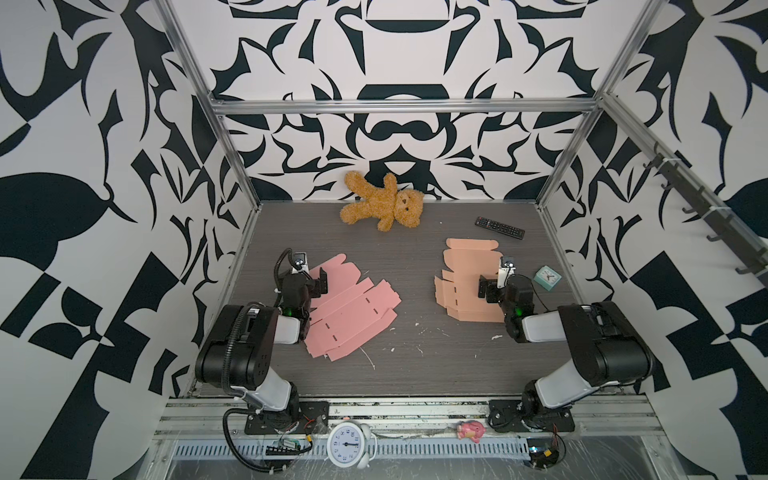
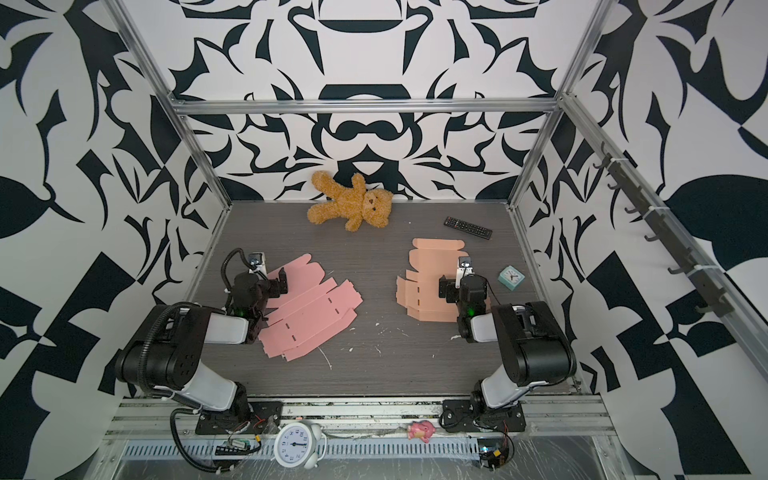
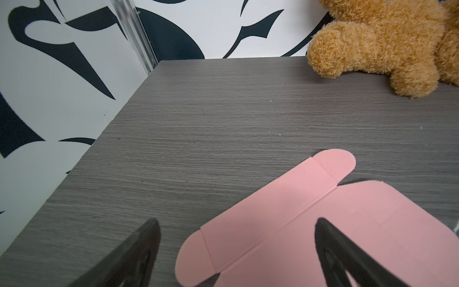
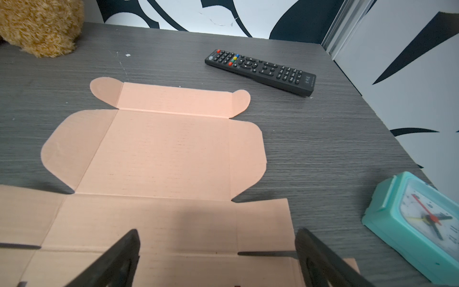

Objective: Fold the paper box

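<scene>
Two unfolded paper box blanks lie flat on the grey table. The pink blank (image 1: 353, 311) (image 2: 311, 316) (image 3: 298, 223) is on the left, the peach blank (image 1: 461, 274) (image 2: 428, 266) (image 4: 161, 154) on the right. My left gripper (image 1: 320, 284) (image 2: 281, 284) (image 3: 237, 221) hovers open over the pink blank's far-left flap, holding nothing. Over the peach blank's right part my right gripper (image 1: 482, 286) (image 2: 442, 289) (image 4: 218, 231) also stands open and empty. The arms hide part of each blank in both top views.
A brown teddy bear (image 1: 384, 203) lies at the back wall. A black remote (image 1: 500, 227) and a teal clock (image 1: 547, 277) sit at the right, near the peach blank. On the front rail are a white alarm clock (image 1: 347, 444) and a pink toy (image 1: 471, 430).
</scene>
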You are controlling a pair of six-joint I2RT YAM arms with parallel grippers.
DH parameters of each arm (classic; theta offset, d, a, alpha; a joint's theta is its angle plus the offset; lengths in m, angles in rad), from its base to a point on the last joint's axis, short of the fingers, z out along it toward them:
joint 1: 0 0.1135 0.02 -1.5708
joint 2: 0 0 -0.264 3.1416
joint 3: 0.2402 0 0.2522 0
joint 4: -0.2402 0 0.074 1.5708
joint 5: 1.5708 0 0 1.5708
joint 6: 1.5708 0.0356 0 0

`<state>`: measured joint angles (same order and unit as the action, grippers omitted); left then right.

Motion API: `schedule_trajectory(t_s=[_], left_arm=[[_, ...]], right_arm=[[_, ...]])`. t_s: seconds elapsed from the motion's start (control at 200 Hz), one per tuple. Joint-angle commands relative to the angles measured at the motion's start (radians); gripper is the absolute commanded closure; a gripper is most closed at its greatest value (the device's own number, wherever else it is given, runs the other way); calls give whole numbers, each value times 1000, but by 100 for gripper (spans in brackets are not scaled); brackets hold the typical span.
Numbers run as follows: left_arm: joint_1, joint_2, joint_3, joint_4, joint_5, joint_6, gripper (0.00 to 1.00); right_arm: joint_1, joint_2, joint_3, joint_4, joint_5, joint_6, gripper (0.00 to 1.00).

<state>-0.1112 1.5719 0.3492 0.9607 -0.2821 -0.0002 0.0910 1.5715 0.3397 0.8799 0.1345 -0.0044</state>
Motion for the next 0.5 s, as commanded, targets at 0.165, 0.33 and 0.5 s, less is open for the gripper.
schedule_trajectory(t_s=[0.165,0.33,0.5], left_arm=[[5,-1,1,19,10,-3,1],[4,-1,1,18,10,-3,1],[4,-1,1,18,10,-1,1]], right_arm=[[-1,-17,18,28,-1,-7,1],[-1,-17,19,27,0,-8,1],[-2,-17,16,30,38,6,1]])
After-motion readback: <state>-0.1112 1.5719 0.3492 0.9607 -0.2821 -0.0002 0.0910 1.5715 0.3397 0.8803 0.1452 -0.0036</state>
